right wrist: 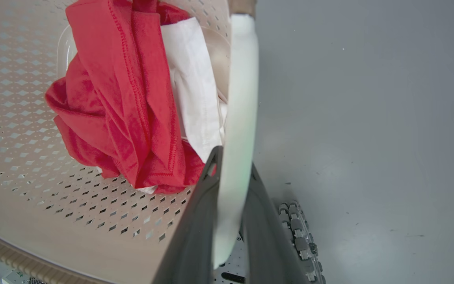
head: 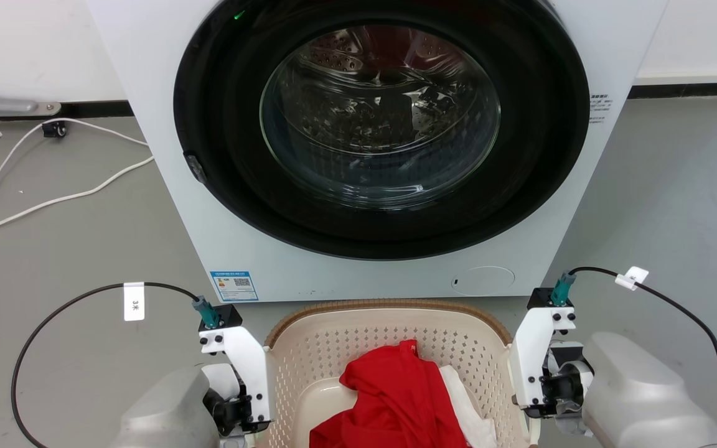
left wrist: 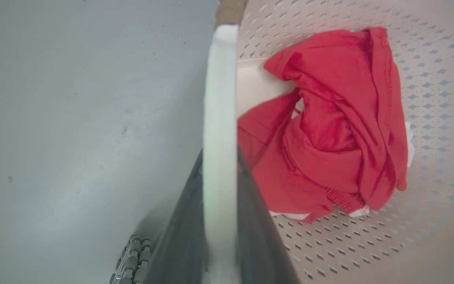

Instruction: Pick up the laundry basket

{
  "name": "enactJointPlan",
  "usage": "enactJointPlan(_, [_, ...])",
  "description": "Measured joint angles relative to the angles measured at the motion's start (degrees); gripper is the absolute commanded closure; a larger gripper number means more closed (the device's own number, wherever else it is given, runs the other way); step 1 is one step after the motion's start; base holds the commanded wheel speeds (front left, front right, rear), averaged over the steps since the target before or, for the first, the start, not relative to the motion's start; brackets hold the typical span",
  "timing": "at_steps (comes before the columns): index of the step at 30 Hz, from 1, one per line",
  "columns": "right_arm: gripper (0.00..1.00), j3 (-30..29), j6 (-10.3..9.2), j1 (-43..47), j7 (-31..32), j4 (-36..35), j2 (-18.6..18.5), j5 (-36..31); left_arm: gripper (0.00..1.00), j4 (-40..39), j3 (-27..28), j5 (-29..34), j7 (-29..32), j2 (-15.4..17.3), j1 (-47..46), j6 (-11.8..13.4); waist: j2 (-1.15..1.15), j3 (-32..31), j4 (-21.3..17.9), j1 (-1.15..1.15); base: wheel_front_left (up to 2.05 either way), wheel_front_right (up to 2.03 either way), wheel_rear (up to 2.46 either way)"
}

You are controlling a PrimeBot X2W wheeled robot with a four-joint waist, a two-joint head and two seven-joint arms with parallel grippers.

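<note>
- The cream-beige plastic laundry basket with holed walls and a brown woven-look rim [head: 389,305] is seen at the bottom middle of the head view. It is low down over the grey floor [head: 84,249], just in front of the big white washing machine with the round dark door [head: 172,186].
- A crumpled red cloth [head: 396,398] and a white cloth [head: 467,404] are held inside it.
- The basket's long side is laid from left to right across the frame. One gripper is found at each end, so neither arm is nearer than the other.
- In the left wrist view, the left gripper [left wrist: 220,157] is seen closed around the left white plastic handle [left wrist: 219,90], with one dark finger on each side.
- In the right wrist view, the right gripper [right wrist: 233,157] is clamped the same way on the right white plastic handle [right wrist: 242,79].
- Whether the basket is off the floor yet cannot be told.
- The coming move is judged to be straight up. Both ends should be raised together, so the basket is kept flat and the clothes are not tipped out.
</note>
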Motion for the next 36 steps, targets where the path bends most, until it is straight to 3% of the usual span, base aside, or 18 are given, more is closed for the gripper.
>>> enactJointPlan(36, [1.00, 1.6, -0.01, -0.1, 0.2, 0.2, -0.2, 1.9, 1.00, 0.1, -1.4, -1.3, -0.3, 0.0, -0.2, 0.0, 0.00, 0.0, 0.1, 0.00, 0.00, 0.00, 0.00])
